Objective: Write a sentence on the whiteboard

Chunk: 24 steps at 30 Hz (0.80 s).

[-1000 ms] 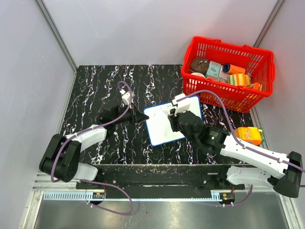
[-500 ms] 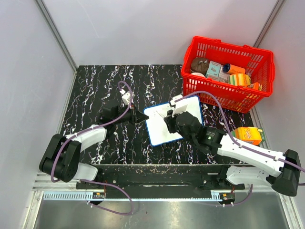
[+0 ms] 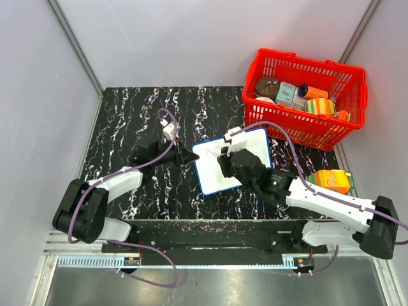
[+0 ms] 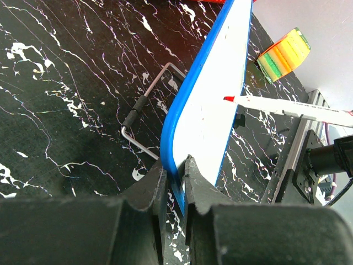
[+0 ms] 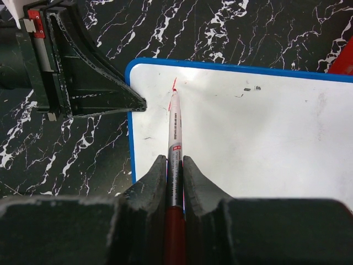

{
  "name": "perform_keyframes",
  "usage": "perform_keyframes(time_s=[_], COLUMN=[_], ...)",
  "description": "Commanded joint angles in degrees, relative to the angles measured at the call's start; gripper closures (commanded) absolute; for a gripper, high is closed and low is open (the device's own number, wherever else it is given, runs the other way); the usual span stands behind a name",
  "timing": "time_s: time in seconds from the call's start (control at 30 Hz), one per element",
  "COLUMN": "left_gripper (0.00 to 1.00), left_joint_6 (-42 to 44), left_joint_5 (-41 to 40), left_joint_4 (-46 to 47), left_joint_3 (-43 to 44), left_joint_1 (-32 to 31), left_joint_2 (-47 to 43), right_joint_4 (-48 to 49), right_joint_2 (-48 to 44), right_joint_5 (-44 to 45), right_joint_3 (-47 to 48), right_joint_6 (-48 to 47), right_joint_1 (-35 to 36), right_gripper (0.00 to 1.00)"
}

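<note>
The whiteboard (image 3: 220, 175), white with a thin blue frame, stands tilted on the black marbled table (image 3: 127, 121). My left gripper (image 3: 190, 157) is shut on its left edge; the left wrist view shows the blue frame (image 4: 187, 105) pinched between the fingers. My right gripper (image 3: 224, 159) is shut on a red marker (image 5: 175, 138) whose tip touches the board (image 5: 265, 143) near its top left corner. Only a short red stroke (image 5: 173, 85) of the sentence shows there. The marker also shows in the left wrist view (image 4: 287, 107).
A red basket (image 3: 305, 95) with several packaged items stands at the back right. An orange carton (image 3: 334, 180) lies at the right edge. A wire stand (image 4: 144, 116) lies under the board's left side. Grey walls enclose the table.
My right gripper with the marker has moved left across the board toward its top left corner. The left gripper and board have not moved.
</note>
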Motion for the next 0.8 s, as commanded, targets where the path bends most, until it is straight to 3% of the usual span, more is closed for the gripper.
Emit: perform_keyframes(time_s=[0.0,0.77], left_gripper=[1.0,1.0], left_joint_6=[7.89,8.06], left_joint_5=[-8.67,-8.49], left_joint_4=[0.44,0.26], left_joint_3=[-0.03,-0.03], left_joint_1=[0.69,0.6], left_joint_2=[-0.01,-0.01], right_joint_4=[2.86,3.39], right_joint_2=[-0.1,1.83], right_joint_5=[4.13,7.47], right_joint_3=[0.7,0.7], right_joint_6=[1.02,1.55], right_joint_1=[0.51,0.42], right_gripper=[1.0,1.0])
